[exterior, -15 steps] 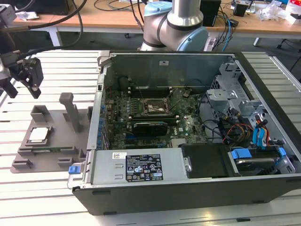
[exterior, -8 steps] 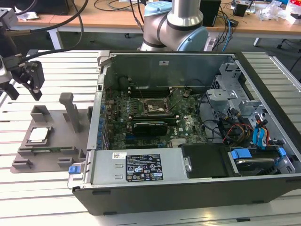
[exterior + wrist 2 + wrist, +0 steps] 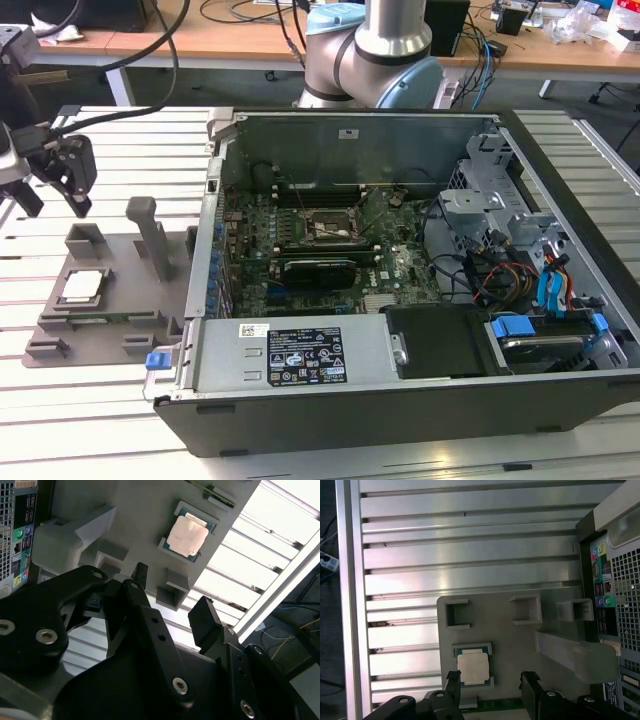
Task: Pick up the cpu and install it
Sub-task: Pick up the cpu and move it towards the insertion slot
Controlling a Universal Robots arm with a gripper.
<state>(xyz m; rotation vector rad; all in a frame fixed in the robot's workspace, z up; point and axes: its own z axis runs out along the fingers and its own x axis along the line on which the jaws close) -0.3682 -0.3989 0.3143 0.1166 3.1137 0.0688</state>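
Second wrist view is showing the end effector (image 3: 171,587) closest to the lens. Its two dark fingers (image 3: 202,615) are standing spread apart and gripping nothing. Beyond them the cpu (image 3: 187,535) is lying flat, silver top up, in a shallow recess of the grey tray (image 3: 135,515).

In the first wrist view the cpu (image 3: 473,669) is sitting nearer one finger than the other, so the alignment looks off-centre. The step in hand appears to be the reach for the pick. Doing it well likely means centring the chip between the fingers, squaring them to two opposite edges and coming down straight. It also means gripping the thin rim lightly so the chip is staying level, while keeping clear of the tray's upright posts (image 3: 152,232).

In the exterior view the end effector (image 3: 55,195) is hovering above the slatted surface (image 3: 100,410), apart from the cpu (image 3: 83,286). Farther off, toward the exterior view's right, the open computer case (image 3: 400,400) is lying on its side, with the dark socket (image 3: 325,230) on its board exposed.
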